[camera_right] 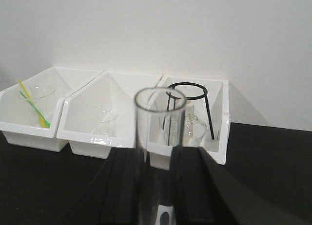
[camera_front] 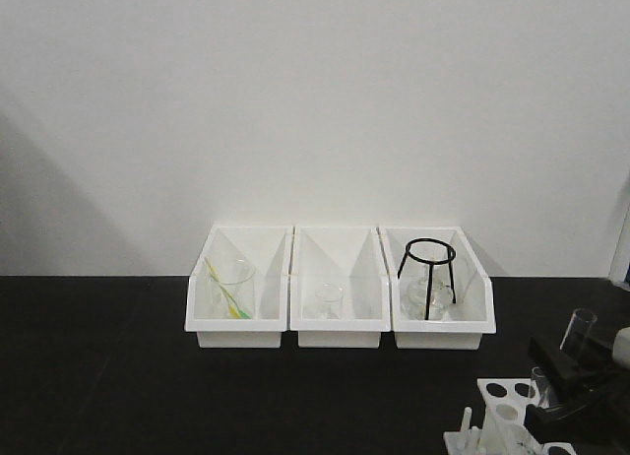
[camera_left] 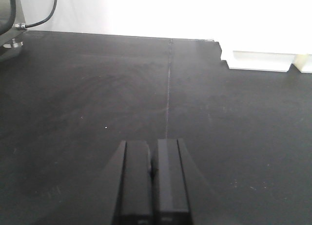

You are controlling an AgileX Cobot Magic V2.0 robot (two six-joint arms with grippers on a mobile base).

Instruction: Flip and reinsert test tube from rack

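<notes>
A slim clear test tube point(camera_right: 160, 137) stands upright, open mouth up, between the black fingers of my right gripper point(camera_right: 159, 159), which is shut on it. In the front view this test tube point(camera_front: 578, 332) sticks up from the right gripper point(camera_front: 568, 364) at the far right, just above and behind the white rack point(camera_front: 504, 408). A second clear tube point(camera_front: 537, 386) stands in the rack. A sliver of the rack point(camera_right: 165, 216) shows below the held tube. My left gripper point(camera_left: 152, 149) is shut on nothing, low over the black table point(camera_left: 97, 103).
Three white open-front bins point(camera_front: 340, 322) line the back wall. The left one holds a beaker with a yellow-green stick point(camera_front: 228, 290), the middle one a small beaker point(camera_front: 328, 299), the right one a black ring stand point(camera_front: 429, 276) over glassware. A bin corner point(camera_left: 258, 60) shows far right of the left arm.
</notes>
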